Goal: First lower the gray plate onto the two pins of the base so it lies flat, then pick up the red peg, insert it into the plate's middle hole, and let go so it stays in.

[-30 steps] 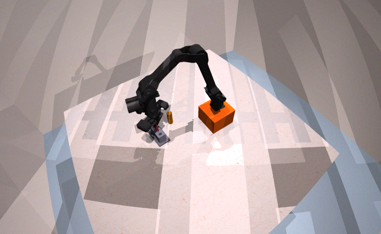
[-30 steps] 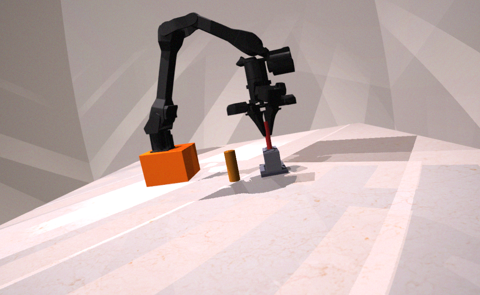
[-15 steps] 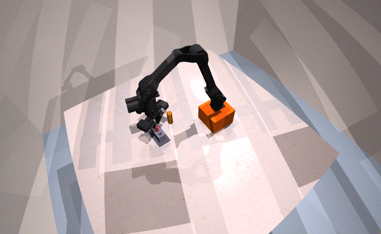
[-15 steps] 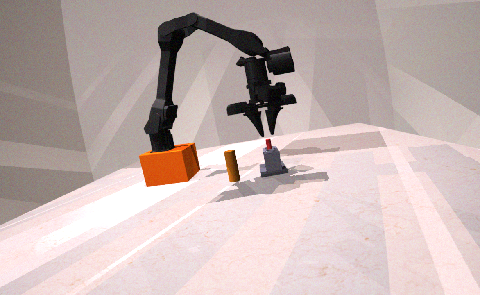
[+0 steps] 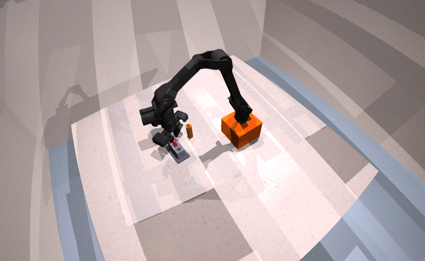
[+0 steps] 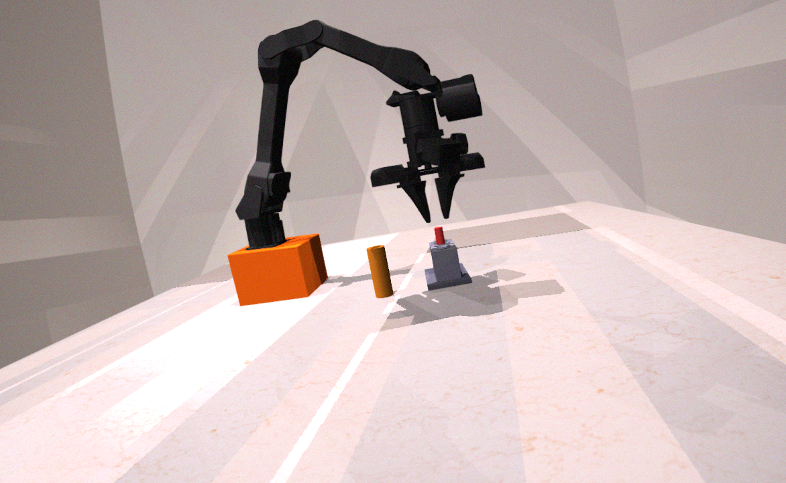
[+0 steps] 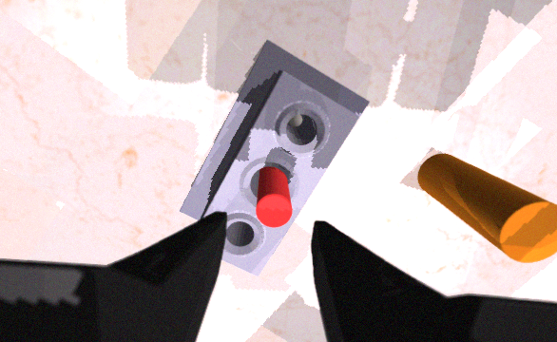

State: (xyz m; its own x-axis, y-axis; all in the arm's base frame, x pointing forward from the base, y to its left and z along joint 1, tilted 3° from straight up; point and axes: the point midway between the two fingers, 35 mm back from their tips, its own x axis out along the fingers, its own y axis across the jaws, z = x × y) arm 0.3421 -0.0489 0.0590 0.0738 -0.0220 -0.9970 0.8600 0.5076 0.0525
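The gray plate lies flat on the gray base. It has three holes in a row, and a pale pin tip shows inside the far one in the wrist view. The red peg stands upright in the middle hole, with a short length showing above the plate. Its lower part is hidden in the hole. My gripper is open and empty. Its fingertips are apart, just above the peg's top and not touching it.
An upright orange-brown cylinder stands close beside the base, on the side toward the arm's mount. The arm is mounted on a large orange block.
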